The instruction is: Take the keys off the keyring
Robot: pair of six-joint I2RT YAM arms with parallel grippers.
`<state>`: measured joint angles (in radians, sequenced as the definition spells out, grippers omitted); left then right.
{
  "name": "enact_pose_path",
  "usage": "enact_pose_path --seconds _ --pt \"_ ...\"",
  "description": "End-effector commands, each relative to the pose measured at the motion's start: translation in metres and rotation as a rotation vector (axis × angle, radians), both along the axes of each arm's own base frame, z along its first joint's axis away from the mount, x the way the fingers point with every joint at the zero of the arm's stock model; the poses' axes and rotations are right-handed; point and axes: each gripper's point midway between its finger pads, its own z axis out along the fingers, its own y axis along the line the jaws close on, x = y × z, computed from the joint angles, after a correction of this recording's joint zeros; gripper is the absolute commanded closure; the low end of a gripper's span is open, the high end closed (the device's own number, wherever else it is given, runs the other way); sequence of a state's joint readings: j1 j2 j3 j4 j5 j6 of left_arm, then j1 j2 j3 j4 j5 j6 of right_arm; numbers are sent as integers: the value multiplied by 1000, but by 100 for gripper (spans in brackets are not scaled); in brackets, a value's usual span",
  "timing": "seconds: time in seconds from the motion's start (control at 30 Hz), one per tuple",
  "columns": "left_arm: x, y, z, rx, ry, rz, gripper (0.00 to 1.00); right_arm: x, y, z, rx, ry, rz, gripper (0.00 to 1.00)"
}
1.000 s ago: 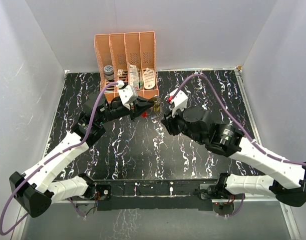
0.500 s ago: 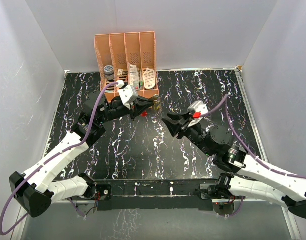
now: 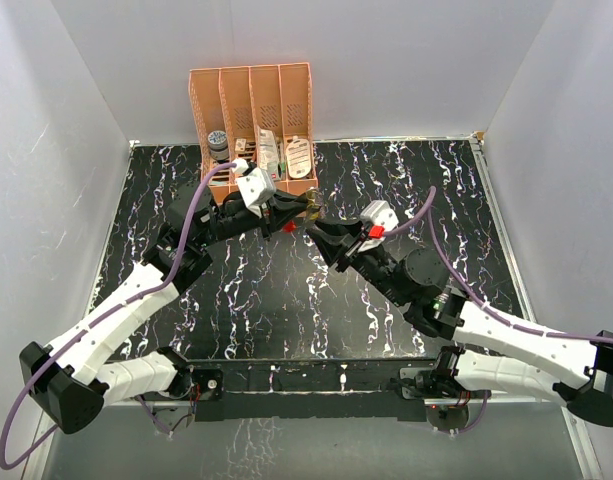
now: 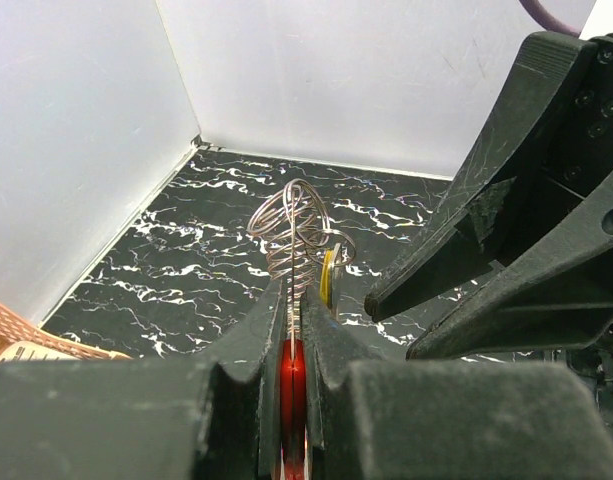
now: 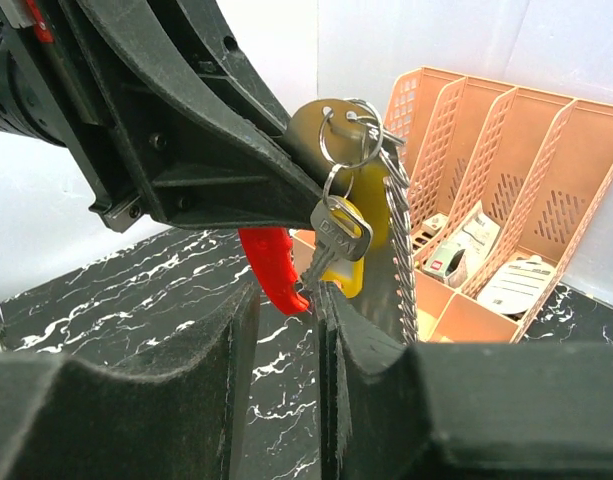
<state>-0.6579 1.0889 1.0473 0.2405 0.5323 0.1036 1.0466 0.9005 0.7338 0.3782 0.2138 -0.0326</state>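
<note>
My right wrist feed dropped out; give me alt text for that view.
A silver key hangs from the keyring, its tip reaching the gap of the open right gripper in the foreground. The left gripper holds the red tag from upper left; an orange rack stands behind.

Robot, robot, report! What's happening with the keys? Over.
Left gripper shut on red-tagged wire keyring. Right gripper open, tips at small silver key. Nothing blocking.

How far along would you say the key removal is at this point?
Done: the left gripper is shut on the keyring by its red tag, holding it up. In hand: the open right gripper has its fingers either side of the hanging silver key. Left: that key is not yet off the ring; no key looks freed.
</note>
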Motion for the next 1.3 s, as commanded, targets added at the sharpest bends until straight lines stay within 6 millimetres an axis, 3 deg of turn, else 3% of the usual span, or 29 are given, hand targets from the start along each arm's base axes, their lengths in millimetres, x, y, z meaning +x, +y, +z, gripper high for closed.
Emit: enact_pose_path --seconds 0.0,0.57,0.93,1.27 --pt "-3 0 32 -67 -65 -4 100 -3 -5 37 94 -97 -9 74" --pt "-14 -2 38 -99 -52 -59 100 14 -9 33 89 -144 -106 68" --pt "-18 -5 39 -117 -38 -85 100 19 0 30 82 -154 -109 59" --pt "-17 -6 34 -110 -24 -82 100 22 -6 33 91 -149 -142 60"
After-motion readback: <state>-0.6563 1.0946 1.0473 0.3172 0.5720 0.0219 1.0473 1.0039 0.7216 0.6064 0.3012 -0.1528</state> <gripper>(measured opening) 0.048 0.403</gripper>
